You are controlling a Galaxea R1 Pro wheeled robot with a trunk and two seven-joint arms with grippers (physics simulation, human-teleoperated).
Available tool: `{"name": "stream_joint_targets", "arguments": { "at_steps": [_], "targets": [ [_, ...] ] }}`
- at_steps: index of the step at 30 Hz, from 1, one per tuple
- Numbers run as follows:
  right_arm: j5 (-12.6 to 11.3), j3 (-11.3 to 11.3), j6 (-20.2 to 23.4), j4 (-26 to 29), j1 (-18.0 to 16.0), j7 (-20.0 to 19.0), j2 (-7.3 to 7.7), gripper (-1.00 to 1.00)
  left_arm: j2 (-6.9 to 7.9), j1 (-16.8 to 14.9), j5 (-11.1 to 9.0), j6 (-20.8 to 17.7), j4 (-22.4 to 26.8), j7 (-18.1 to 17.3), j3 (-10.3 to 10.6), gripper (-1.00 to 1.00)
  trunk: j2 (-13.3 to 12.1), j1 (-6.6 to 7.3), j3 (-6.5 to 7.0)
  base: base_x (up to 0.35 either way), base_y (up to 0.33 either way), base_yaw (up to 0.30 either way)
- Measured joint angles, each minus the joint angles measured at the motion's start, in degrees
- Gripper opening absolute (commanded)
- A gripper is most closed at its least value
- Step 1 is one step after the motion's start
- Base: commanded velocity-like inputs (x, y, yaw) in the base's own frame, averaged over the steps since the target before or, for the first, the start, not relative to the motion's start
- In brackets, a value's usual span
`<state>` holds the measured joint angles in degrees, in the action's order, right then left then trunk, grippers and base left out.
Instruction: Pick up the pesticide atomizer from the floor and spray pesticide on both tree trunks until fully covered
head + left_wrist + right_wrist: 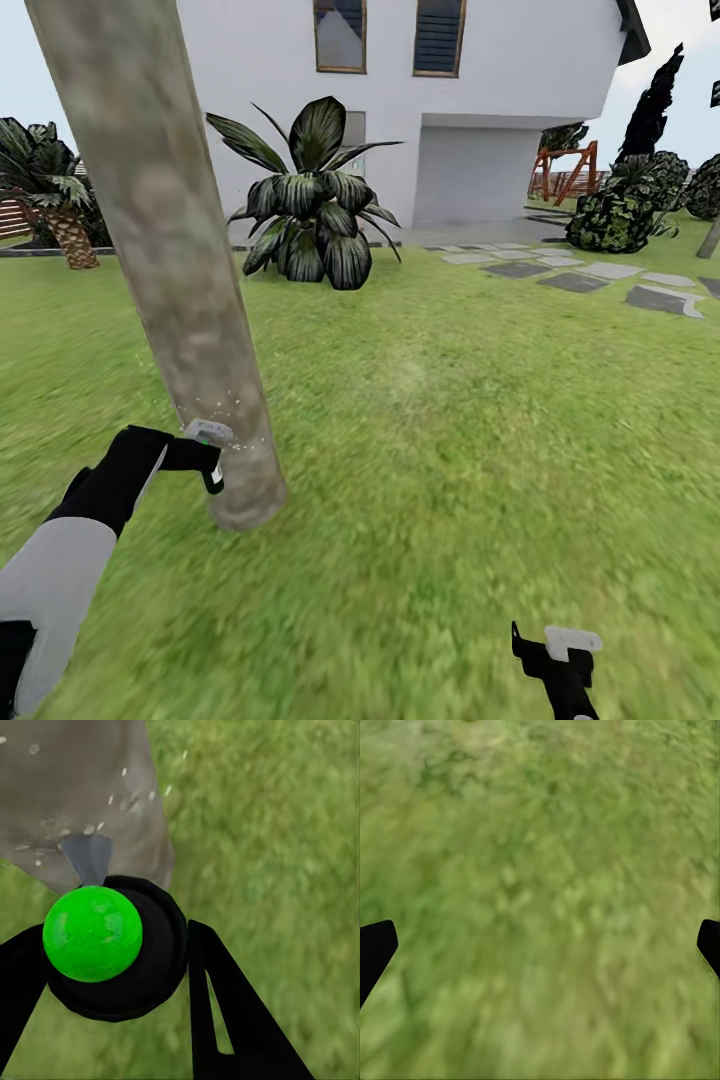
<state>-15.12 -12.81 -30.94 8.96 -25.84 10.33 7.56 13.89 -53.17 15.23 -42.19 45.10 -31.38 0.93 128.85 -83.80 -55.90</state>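
The atomizer (112,949), clamped in the left gripper (205,460), is held just beside the leaning tree trunk (170,260) near its base, nozzle facing the bark, while the right gripper (560,655) is spread wide, well apart from the trunk.

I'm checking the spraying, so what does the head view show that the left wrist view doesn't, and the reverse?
Head view alone: the white house, the stepping stones, the right gripper and the tree trunk's tall lean. Left wrist view alone: the atomizer's bright green top between the left gripper's jaws, nozzle at the bark. Both: trunk, white spray flecks, grass.
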Motion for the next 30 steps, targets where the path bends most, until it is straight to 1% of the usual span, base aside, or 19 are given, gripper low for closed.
{"name": "stream_joint_targets", "arguments": {
  "at_steps": [8, 11, 13, 15, 23, 26, 30],
  "targets": [
    [0.0, 0.0, 0.0, 0.0, 0.0, 0.0, 0.0, 1.0, 0.0, 0.0, 0.1, 0.0, 0.2, 0.0, 0.0, -1.0, 0.0, 0.0, 0.0, 0.023, -0.267, 0.0],
    [0.0, 0.0, 0.0, 0.0, 0.0, 0.0, 0.0, 1.0, 0.0, 0.0, 0.1, 0.0, 1.1, 0.0, 0.0, -1.0, 0.0, 0.0, 0.0, 0.0, -0.274, 0.0],
    [0.0, 0.0, 0.0, 0.0, 0.0, 0.0, 0.0, 1.0, 0.0, 0.0, 0.1, -0.7, 1.3, 0.0, 0.0, -1.0, 0.0, 0.0, 0.0, 0.015, -0.274, 0.0],
    [0.0, 0.0, 0.0, 0.0, 0.0, 0.0, 0.0, 1.0, 0.0, 0.0, 0.1, -1.4, 1.3, 0.1, 0.0, -1.0, 0.0, 0.0, 0.0, 0.071, -0.274, 0.0],
    [0.0, 0.0, 0.0, 0.0, 0.0, 0.0, 0.0, 1.0, 0.13, 0.1, 0.2, -1.5, 1.2, 0.3, -0.3, -1.0, 0.0, 0.0, 0.0, 0.118, -0.274, 0.013],
    [0.0, 0.0, 0.0, 0.0, 0.0, 0.0, -0.05, 1.0, 1.2, 0.5, 0.4, -1.5, 1.2, 0.4, -0.4, -1.0, 0.0, 0.0, 0.0, 0.157, -0.258, 0.22],
    [0.0, 0.0, 0.0, 0.0, 0.0, 0.0, -0.09, 1.0, 1.73, 0.8, 0.2, -1.6, 0.9, 0.5, -0.5, -1.0, 0.0, 0.0, 0.0, 0.166, -0.251, 0.272]
  ]
}}
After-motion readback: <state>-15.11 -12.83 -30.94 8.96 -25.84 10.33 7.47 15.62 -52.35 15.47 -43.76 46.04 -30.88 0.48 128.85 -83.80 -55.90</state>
